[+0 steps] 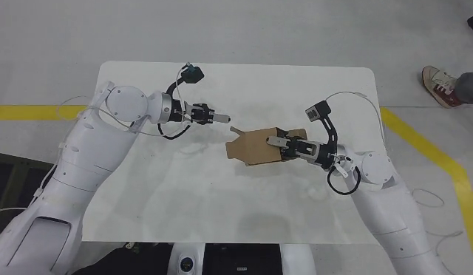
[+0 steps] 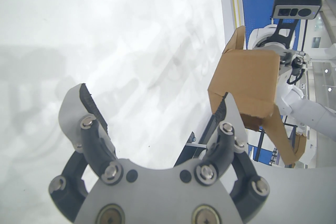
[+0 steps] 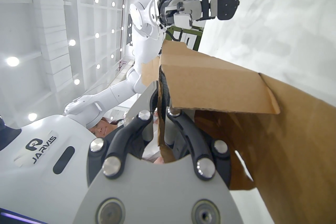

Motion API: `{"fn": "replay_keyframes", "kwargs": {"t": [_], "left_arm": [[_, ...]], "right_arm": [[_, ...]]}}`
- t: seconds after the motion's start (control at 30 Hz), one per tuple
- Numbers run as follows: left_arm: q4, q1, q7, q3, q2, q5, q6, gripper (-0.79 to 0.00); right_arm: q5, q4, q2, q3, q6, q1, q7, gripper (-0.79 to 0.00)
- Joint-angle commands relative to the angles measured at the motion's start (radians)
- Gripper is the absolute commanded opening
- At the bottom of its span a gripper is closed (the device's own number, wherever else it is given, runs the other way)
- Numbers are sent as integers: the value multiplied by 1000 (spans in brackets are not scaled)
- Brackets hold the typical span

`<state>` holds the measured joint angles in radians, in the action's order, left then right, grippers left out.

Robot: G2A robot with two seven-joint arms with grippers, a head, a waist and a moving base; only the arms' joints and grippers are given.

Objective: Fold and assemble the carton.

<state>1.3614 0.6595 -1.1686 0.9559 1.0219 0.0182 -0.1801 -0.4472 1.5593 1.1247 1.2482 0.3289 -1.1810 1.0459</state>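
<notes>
White surface (image 1: 222,208) on a grey floor, with a yellow line (image 1: 29,112) running across the floor behind it. The brown carton (image 1: 255,148) is held up above the middle of the surface, a little toward the right arm. It is partly formed, and loose flaps stick out at its ends. The right gripper (image 1: 284,146) is at the carton's open end, clamped on one cardboard wall with one finger inside and one outside. The left gripper (image 1: 222,118) hangs over bare surface near the carton's opposite end without touching it, its fingers spread wide apart and holding nothing.
</notes>
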Motion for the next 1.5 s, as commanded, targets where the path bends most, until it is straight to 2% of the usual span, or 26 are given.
{"fn": "replay_keyframes", "kwargs": {"t": [0.0,0.17,0.47,1.0,1.23,1.47], "left_arm": [[18,-1,-6,-8,3,-16,-5,0],[42,0,-31,-27,9,-46,-24,0],[28,-10,-45,-38,13,-46,-31,0],[10,-21,-48,-54,21,-53,-32,0],[-6,-19,-53,-25,13,-46,-23,0],[19,-38,-53,9,6,-47,-24,0]], "right_arm": [[3,-4,1,-8,4,1,-9,-785],[9,-24,5,-23,14,18,-30,-785],[19,-59,12,-40,48,51,-83,-785],[2,-84,22,-76,69,82,-90,-785],[50,-101,9,-28,64,68,-82,-785],[119,-111,-3,7,48,55,-90,-785]]}}
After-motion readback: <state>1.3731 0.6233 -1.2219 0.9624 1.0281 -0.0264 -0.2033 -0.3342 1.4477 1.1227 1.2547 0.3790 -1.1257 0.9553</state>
